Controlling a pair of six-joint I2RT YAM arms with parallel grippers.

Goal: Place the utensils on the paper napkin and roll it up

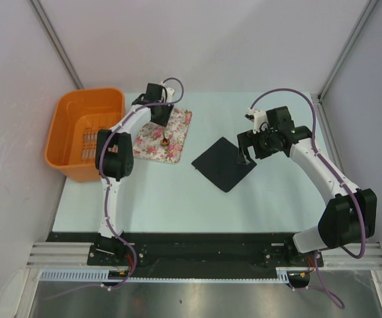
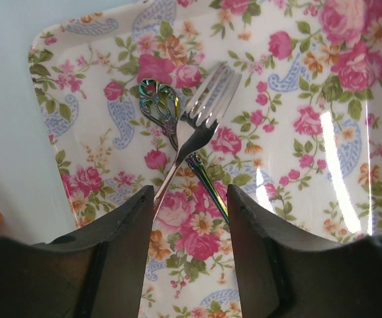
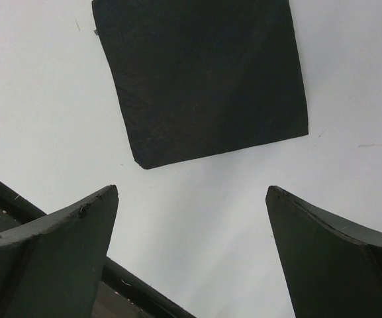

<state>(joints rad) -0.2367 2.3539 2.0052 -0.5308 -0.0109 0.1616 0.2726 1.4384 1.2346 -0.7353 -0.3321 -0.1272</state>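
Two utensils lie crossed on the floral tray (image 2: pixel 323 132): a silver fork (image 2: pixel 202 114) and a piece with an ornate rainbow-tinted handle (image 2: pixel 157 99), its head hidden under my fingers. My left gripper (image 2: pixel 191 199) is open just above them, with both handles running between its jaws; in the top view the left gripper (image 1: pixel 161 122) is over the tray (image 1: pixel 177 126). The black paper napkin (image 1: pixel 222 163) lies flat at the table's middle. My right gripper (image 1: pixel 243 158) is open and empty over bare table just off the napkin's right corner; the napkin (image 3: pixel 204 79) is ahead of the right gripper (image 3: pixel 191 199).
An orange basket (image 1: pixel 85 132) stands at the table's left edge, beside the floral tray. The table's dark edge (image 3: pixel 131 281) shows under my right fingers. White walls close in the back and sides.
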